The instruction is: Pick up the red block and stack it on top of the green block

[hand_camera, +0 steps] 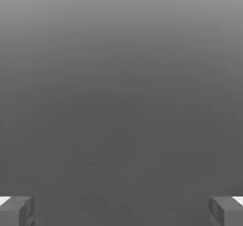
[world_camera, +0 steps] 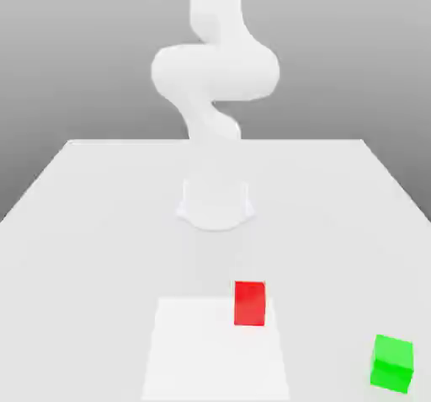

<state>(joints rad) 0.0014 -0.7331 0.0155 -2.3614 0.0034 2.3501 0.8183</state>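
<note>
**Exterior view: red block free on table, arm not yet near it**

Exterior view has the red block (world_camera: 249, 302) sitting on the white table (world_camera: 76, 223), toward the near edge, in front of the arm's base (world_camera: 215, 205). The green block (world_camera: 392, 363) is well apart from it, off to the exterior view's right and nearer the camera. Nothing lies between the two, so I see a clean path for the carry.

My gripper (hand_camera: 121, 211) shows in the hand view with both fingertips (hand_camera: 16, 211) at opposite edges of the picture, so the jaws stand wide and hold nothing.

The red block looks like a small rigid cube, probably light, flat-sided, no fragile parts. I'd take it across two opposite vertical faces, mid-height, fingers straddling from above. A smooth surface might slip, though I can't really judge that from these renders.

The paler square patch (world_camera: 202, 350) under the red block seems flat, no obstacle.
</note>
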